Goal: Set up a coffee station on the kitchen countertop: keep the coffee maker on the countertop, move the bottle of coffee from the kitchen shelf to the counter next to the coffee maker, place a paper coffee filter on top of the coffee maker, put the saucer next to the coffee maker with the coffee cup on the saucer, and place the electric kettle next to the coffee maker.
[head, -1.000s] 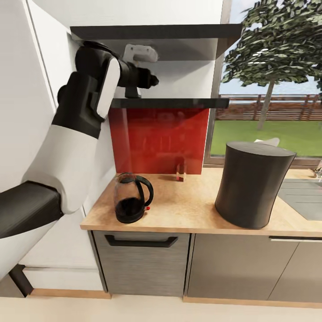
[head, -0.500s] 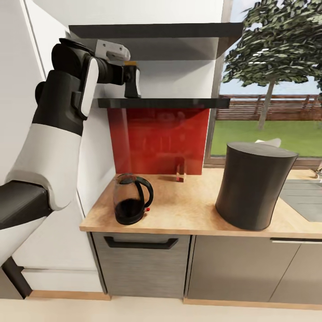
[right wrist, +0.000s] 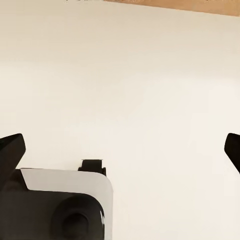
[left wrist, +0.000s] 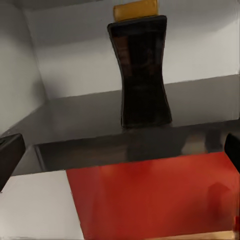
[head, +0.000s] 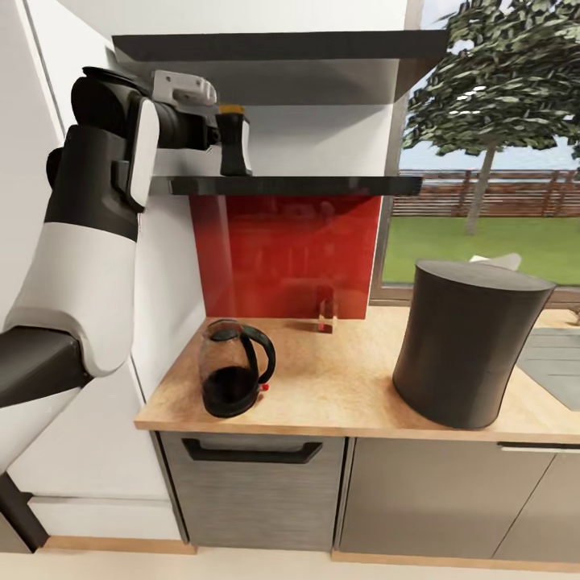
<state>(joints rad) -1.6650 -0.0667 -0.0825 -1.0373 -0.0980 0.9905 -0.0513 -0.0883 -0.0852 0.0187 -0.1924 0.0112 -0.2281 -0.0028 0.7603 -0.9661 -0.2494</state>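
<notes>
Reaching up at the shelf (head: 322, 185), my left gripper (left wrist: 120, 155) has its fingers spread wide, short of the bottle (left wrist: 142, 72) standing upright there. Right gripper (right wrist: 120, 150) also gapes, over bare floor. Kettle (head: 234, 379) sits on the countertop (head: 338, 395).

Kitchen: countertop (head: 338, 387), cabinets (head: 258, 491) (red splashback (head: 282, 258)).

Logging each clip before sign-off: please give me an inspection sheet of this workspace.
Surface: countertop, light wood, on grey cabinets.
Job's things: coffee bottle upright on the lower shelf; kettle on the countertop.
Clutter: large dark cylinder on the countertop; small item by the red backsplash, too small to identify.
Grippers: left claw open, facing the bottle, not touching; right claw open, empty.
Cables: nothing seen.
Surroundings: window, tree, lawn.
</notes>
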